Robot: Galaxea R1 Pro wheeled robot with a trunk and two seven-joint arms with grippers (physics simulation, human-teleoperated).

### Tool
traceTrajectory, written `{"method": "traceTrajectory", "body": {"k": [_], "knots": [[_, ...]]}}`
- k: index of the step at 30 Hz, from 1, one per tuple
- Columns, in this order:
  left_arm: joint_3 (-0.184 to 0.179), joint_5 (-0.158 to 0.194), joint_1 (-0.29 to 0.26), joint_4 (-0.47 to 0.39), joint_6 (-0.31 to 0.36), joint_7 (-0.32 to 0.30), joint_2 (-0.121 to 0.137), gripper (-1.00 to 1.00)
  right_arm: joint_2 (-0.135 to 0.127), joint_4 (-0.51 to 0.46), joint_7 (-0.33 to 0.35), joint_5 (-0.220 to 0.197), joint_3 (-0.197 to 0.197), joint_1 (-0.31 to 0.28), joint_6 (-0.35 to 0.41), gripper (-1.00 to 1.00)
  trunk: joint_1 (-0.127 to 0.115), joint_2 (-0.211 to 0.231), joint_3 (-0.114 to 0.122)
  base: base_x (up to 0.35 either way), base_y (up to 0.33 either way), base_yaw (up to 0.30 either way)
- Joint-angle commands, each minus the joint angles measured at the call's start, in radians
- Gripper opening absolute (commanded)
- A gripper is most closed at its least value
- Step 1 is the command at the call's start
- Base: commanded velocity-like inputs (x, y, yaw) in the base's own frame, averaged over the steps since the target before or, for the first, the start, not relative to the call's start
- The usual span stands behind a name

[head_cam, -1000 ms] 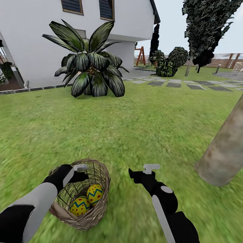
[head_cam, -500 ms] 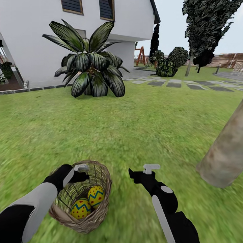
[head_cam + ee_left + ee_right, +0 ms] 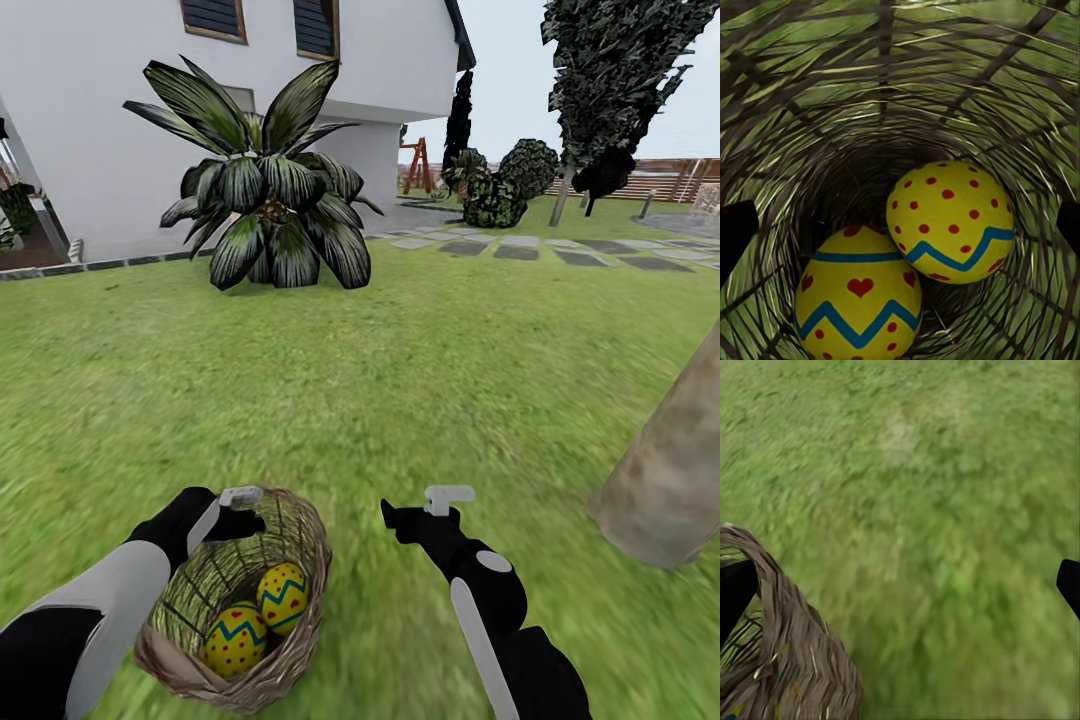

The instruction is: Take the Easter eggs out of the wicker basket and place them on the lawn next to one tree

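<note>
The lawn (image 3: 420, 360) spreads wide and green, running back to a white house (image 3: 110, 120), a big dark-leaved palm (image 3: 265, 190) and a row of paving slabs (image 3: 520, 245). At the right edge of the head view the grey-brown trunk of a tree (image 3: 670, 470) leans out of the grass, well apart from the basket.

The basket (image 3: 290, 640) sits on the lawn low in the head view, tipped a little, with two eggs visible inside, touching each other: one egg (image 3: 283, 597) nearer the far rim, the other egg (image 3: 235, 640) nearer the robot. I cannot tell whether a third is hidden in there.

The left gripper (image 3: 238, 505) hangs over the basket's far rim, above the eggs and not touching them. In the left wrist view the eggs lie straight ahead between the dark fingertips (image 3: 735, 232), which stand wide apart, so the gripper is released and empty.

The right gripper (image 3: 425, 508) hovers over bare grass just beside the basket, between it and the tree. Its fingertips (image 3: 1069, 583) also stand wide apart with nothing between them.
</note>
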Motion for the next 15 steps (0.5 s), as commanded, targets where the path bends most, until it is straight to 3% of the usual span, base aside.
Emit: {"method": "traceTrajectory", "body": {"k": [1, 15], "knots": [[-0.007, 0.009, 0.000, -0.001, 0.005, 0.001, 0.001, 1.00, 0.000, -0.001, -0.010, -0.010, 0.001, 0.000, 0.004, 1.00, 0.000, 0.000, -0.001, 0.069, 0.000, 0.000], [-0.007, 0.009, 0.000, -0.001, 0.005, 0.001, 0.002, 1.00, 0.000, -0.001, -0.010, -0.010, 0.001, 0.000, 0.004, 1.00, 0.000, 0.000, -0.001, 0.013, 0.000, 0.000]]}}
